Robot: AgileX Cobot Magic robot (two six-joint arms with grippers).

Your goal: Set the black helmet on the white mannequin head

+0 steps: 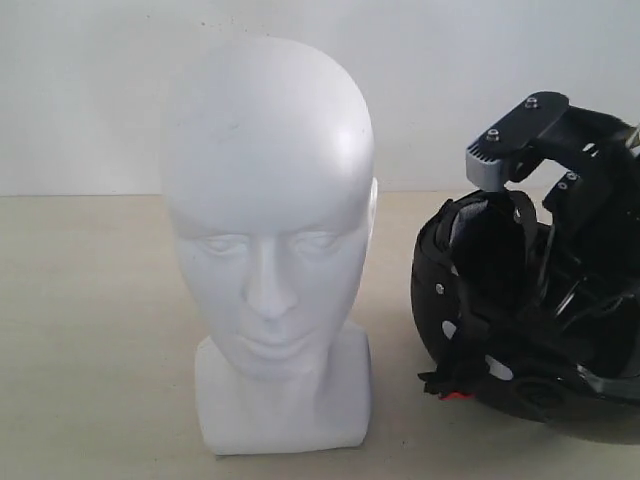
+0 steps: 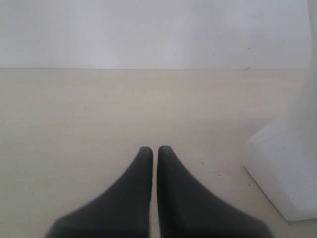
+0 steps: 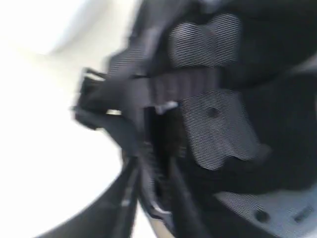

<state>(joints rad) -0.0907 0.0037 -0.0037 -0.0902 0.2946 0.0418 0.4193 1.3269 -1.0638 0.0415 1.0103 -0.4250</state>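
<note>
**Helmet upside down, beside the head**

The black helmet lies on the surface with its padded opening facing up, its outer shell toward the white mannequin head. The head stands upright just beside it, bare. The right tool reaches into the opening from above. In the blurred right wrist view, its fingers are slightly apart over the helmet's lined rim. The left tool holds nothing, its fingers nearly touching, low over the surface near the head's neck base.

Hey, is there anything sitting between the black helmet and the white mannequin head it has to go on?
Nothing visible. Only bare table separates the helmet from the mannequin head, and the head's top is uncovered.
</note>
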